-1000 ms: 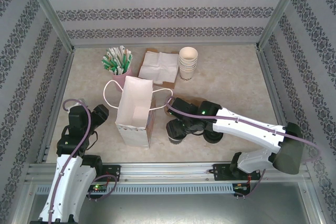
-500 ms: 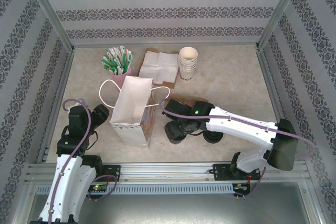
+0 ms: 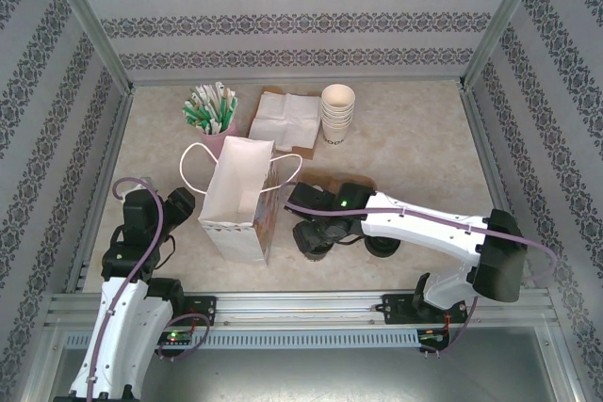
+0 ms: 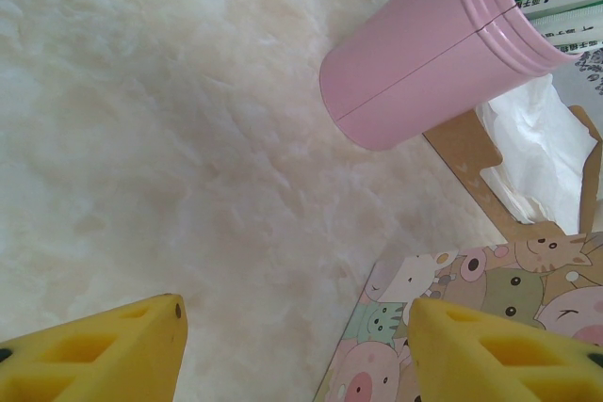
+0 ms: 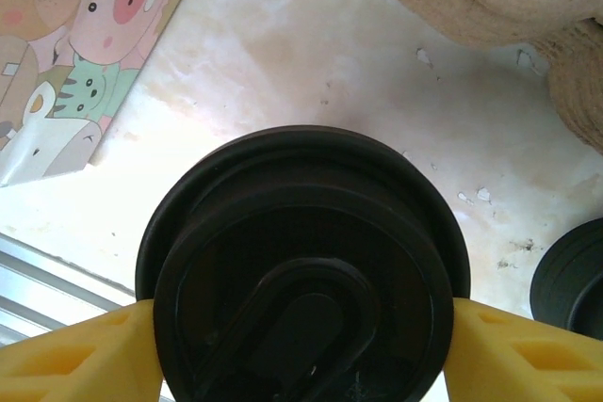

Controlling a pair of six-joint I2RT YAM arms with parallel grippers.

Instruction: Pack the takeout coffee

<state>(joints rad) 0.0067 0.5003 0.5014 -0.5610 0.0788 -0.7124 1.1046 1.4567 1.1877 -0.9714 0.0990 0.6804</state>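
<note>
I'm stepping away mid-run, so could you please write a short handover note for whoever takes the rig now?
Left hand: open, over the table beside the paper bag.
Right hand: open at the takeout coffee, fingers at either side of its black lid, just right of the bag.
Done: cup reached.
Left: grasp it, carry it over the bag's open top, lower it in upright, release.
</note>
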